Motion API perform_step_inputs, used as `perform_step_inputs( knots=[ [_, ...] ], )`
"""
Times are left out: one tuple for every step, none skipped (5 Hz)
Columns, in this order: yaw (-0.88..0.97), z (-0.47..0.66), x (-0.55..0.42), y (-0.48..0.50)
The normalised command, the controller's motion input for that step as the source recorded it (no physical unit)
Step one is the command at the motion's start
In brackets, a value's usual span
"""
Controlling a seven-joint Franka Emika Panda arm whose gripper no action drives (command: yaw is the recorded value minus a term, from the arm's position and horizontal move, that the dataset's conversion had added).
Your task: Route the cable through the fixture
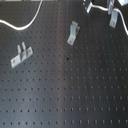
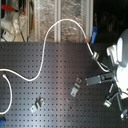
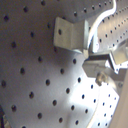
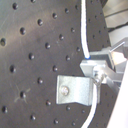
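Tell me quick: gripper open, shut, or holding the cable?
Gripper: shut on the cable, right beside a bracket in both wrist views.

Perforated board (image 1: 75, 95): the near half in the first exterior view is bare, wide passage for my pincer there. Obstacles on it: one bracket (image 1: 20, 55) at the first exterior view's left, a second bracket (image 1: 73, 32) near the middle, further brackets (image 1: 114, 14) at the far right corner. The cable (image 2: 47, 42) loops across the board's left and far side in the second exterior view. In the second wrist view, a bracket (image 4: 75, 90) sits just beside my fingers (image 4: 97, 65), cable running between; tight there.
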Motion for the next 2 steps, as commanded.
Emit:
perform_step_inputs(
  knots=[
    [-0.17, 0.51, -0.054, 0.180],
    [0.00, 0.45, -0.104, 0.046]
  ],
)
